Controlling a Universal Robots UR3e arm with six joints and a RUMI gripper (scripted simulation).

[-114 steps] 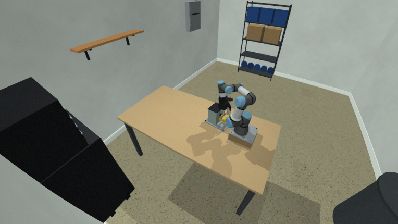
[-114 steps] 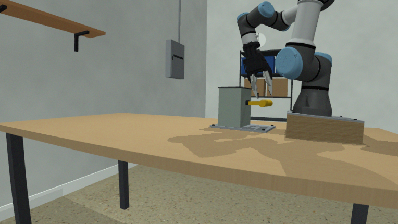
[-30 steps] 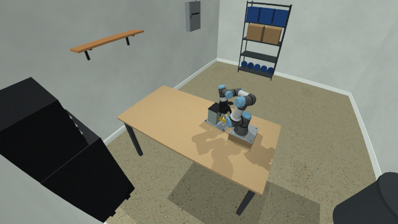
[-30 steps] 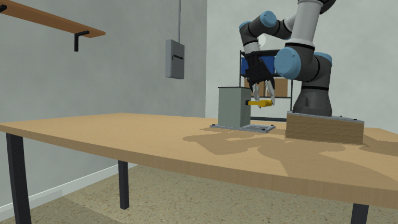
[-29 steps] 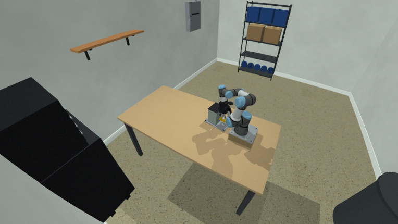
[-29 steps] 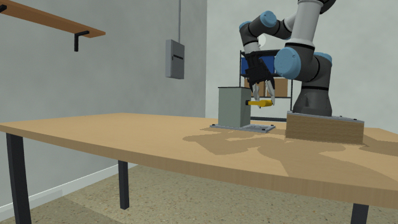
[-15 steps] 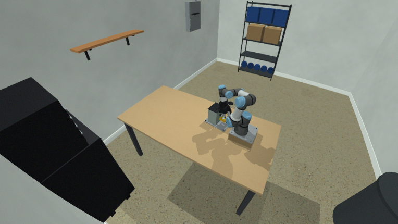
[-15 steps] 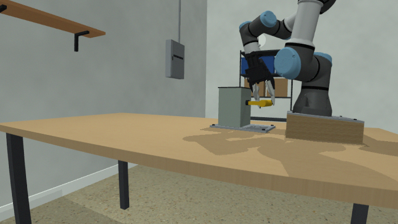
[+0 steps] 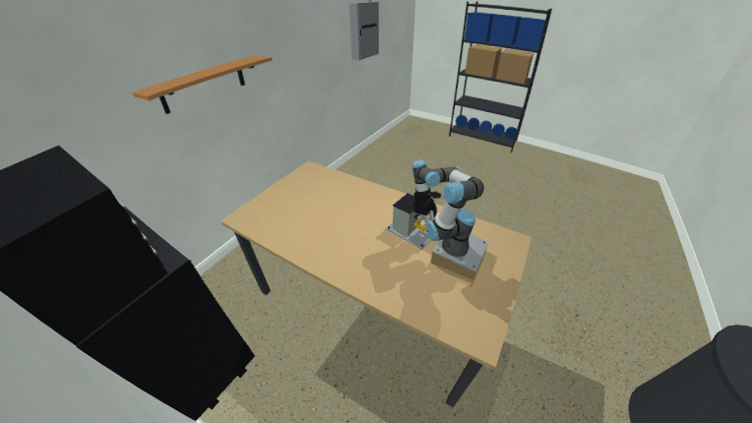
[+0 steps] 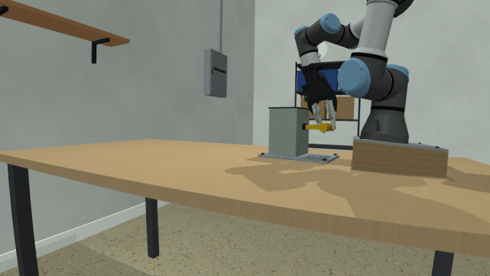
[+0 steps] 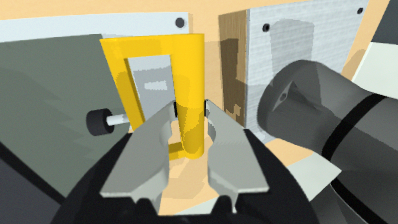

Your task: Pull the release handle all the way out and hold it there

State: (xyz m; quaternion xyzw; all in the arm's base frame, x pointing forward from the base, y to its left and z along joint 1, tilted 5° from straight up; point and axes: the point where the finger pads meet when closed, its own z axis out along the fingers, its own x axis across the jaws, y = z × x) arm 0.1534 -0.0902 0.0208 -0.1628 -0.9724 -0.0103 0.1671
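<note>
The yellow release handle (image 11: 190, 75) (image 10: 317, 127) (image 9: 418, 225) is a loop with a round grip bar. It sticks out sideways from the grey housing box (image 10: 287, 131) (image 9: 404, 219) (image 11: 50, 95) on a thin rod with a black collar (image 11: 97, 122). My gripper (image 11: 191, 101) (image 10: 324, 121) comes down from above and is shut on the grip bar, one finger on each side. The box stands on a grey baseplate (image 10: 313, 158) (image 11: 90, 22) on the table (image 10: 171, 167) (image 9: 326, 220).
The arm's own base stands on a wooden block (image 10: 397, 159) (image 9: 452, 263) close beside the handle, with its metal mounting plate (image 11: 305, 40). The arm's lower link (image 11: 320, 115) lies just right of the fingers. A rack of shelves (image 9: 497, 68) stands far behind.
</note>
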